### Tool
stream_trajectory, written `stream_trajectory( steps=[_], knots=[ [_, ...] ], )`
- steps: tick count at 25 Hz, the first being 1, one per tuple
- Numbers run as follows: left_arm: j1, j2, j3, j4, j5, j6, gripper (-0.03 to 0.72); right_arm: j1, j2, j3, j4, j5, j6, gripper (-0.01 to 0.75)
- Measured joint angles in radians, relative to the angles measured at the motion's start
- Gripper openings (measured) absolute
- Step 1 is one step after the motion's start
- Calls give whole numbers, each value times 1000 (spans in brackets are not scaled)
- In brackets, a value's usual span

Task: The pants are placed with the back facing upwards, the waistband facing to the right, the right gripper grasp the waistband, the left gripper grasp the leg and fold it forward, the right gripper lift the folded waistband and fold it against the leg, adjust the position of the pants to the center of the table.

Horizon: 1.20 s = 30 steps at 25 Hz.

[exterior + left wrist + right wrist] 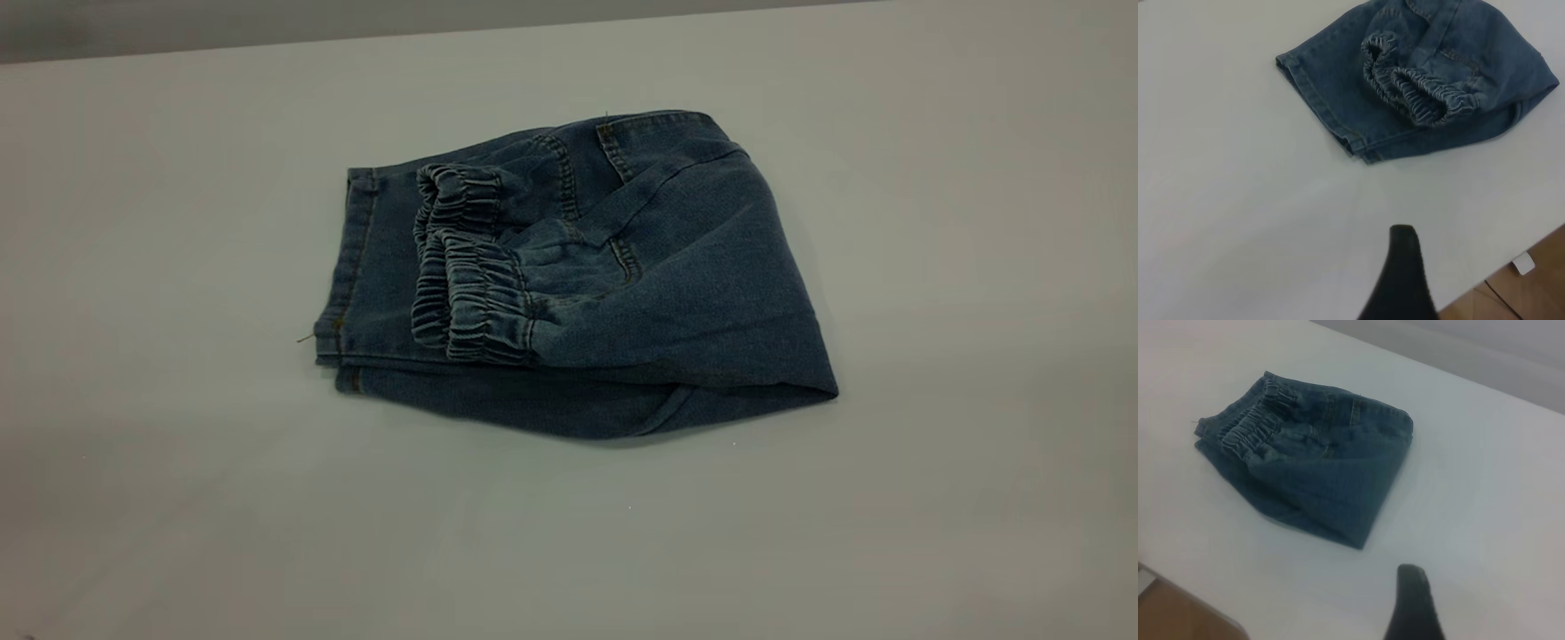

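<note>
Only a single dark fingertip (1403, 267) of the left gripper is seen in the left wrist view, held above bare bench cloth and well apart from the pants; whether that gripper is released or clenched cannot be told, and nothing is grasped by it. Likewise, one dark fingertip (1415, 597) of the right gripper is caught in the right wrist view, also clear of the fabric, and its state cannot be told either. Neither gripper is seen in the exterior view.

Outward from both fingertips, the pants (676, 267) are found lying folded on the bench (178, 489), roughly at its middle in the exterior view. The waistband (471, 284) has been laid over onto the legs, so that its gathered, pleated edge is turned toward the left of that view and rests on top of the denim. Beyond it, at the far left of the bundle, the stitched leg hems (351, 267) are stacked one upon another. The rounded fold is formed at the right side, where the cloth bulges slightly above the bench. Orange-stitched seams of a back pocket (613, 204) are visible on the upper layer. A loose thread (305, 338) is seen sticking out at the hem corner.
</note>
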Motion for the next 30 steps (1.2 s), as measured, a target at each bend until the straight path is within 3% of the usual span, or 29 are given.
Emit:
stream_trajectory(
  steps=[6,9,18,22,30],
  knots=[
    [1,-4,0,-1,-1,1,546,0,0,0,4,0,0,432],
    [56,-4,0,-4,-1,3,546,1,0,0,4,0,0,432],
    [437,-6,0,-2,-2,4,546,-3,0,0,7,1,0,432],
    [558,-58,0,-2,-2,3,546,-20,0,0,7,1,0,432],
    [589,-100,0,0,0,4,546,-20,0,0,11,1,0,432]
  ],
)
